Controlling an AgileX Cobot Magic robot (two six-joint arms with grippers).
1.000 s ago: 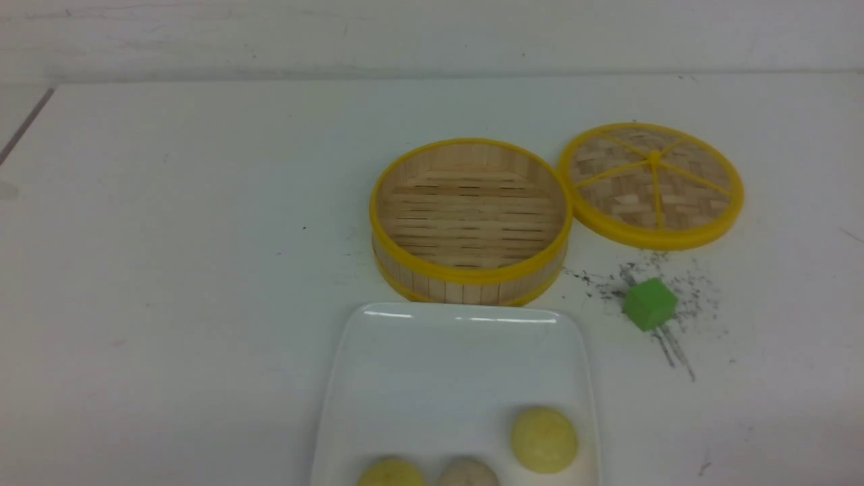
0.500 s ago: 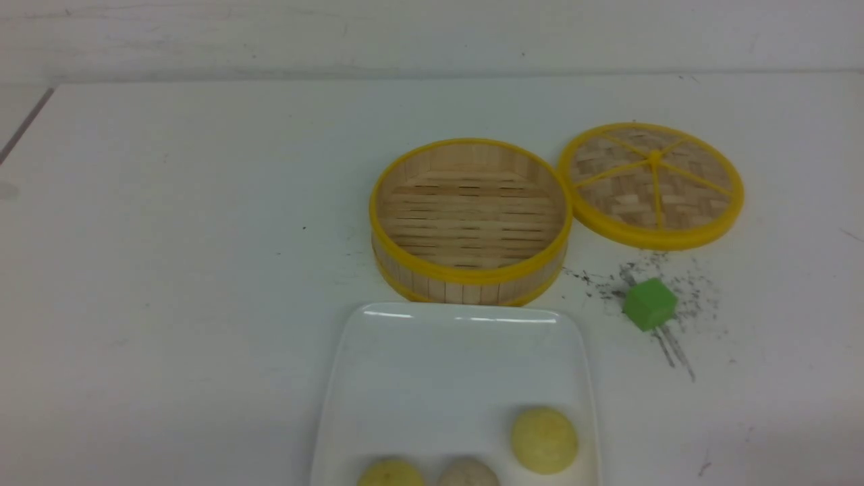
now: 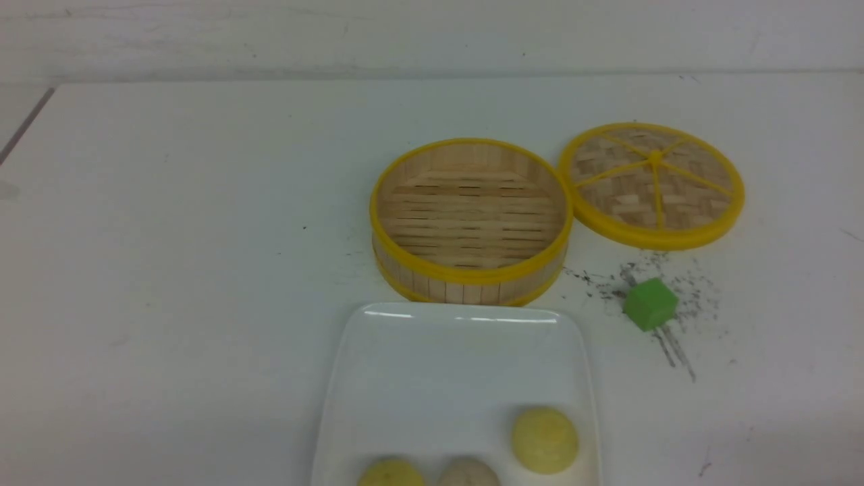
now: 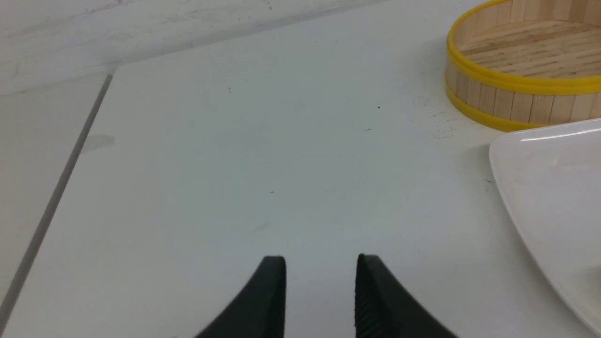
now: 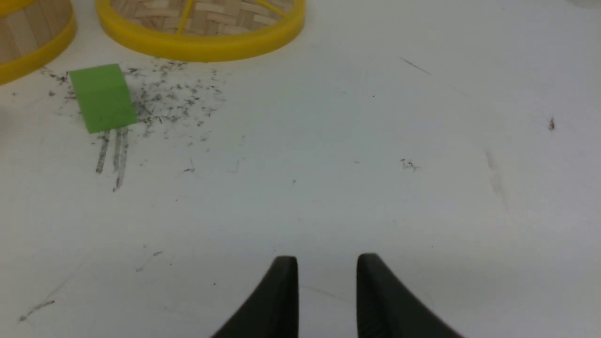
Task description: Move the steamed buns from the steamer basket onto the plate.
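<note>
- Pale-yellow and off-white steamed buns [image 3: 544, 439], smooth domes, sit along the plate [image 3: 378, 378] at its 6 o'clock edge.
- Bamboo steamer basket [image 3: 470, 278], yellow-rimmed, stands at the plate's 12 o'clock, slatted floor bare.
- Left gripper [image 4: 320, 267] and right gripper [image 5: 327, 266] hang spread over the table [image 3: 169, 270], pinching nothing.

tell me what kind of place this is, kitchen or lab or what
Probably a robot test bench, not a kitchen: a bare, scuffed white table holds a bamboo steamer basket, a white plate with three buns, and a stray green cube.
</note>
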